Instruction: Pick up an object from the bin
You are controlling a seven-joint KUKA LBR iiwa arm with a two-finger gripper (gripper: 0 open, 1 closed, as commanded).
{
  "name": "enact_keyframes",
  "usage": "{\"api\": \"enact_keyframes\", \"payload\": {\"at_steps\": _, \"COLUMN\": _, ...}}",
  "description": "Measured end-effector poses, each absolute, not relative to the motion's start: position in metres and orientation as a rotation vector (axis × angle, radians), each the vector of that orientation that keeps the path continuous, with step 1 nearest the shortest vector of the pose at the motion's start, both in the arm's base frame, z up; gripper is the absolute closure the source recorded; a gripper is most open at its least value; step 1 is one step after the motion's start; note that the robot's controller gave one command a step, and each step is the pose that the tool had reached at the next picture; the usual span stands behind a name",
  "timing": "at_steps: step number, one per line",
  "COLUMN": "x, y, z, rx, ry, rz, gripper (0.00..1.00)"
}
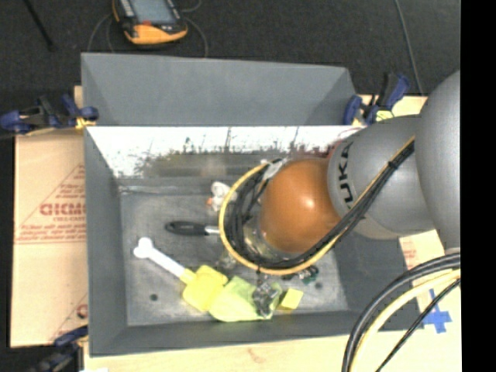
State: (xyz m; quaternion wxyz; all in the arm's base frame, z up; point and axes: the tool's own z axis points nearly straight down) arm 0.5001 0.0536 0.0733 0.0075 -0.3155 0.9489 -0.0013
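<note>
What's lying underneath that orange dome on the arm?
Below the dome the end effector sits by a pale green piece and a small yellow block. The floor of the bin directly under the dome is hidden.

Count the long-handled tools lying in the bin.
2. A black-handled tool lies mid-floor, left of the arm; a white-handled tool with a yellow head lies slantwise below it. The arm covers the right part of the bin, so more may be hidden.
</note>
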Motion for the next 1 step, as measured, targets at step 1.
{"api": "enact_keyframes", "payload": {"at_steps": 1, "x": 0.4973, "y": 0.0547, "z": 0.0732, "rx": -1.018, "ry": 2.970, "rz": -0.002, "gripper": 1.00}}
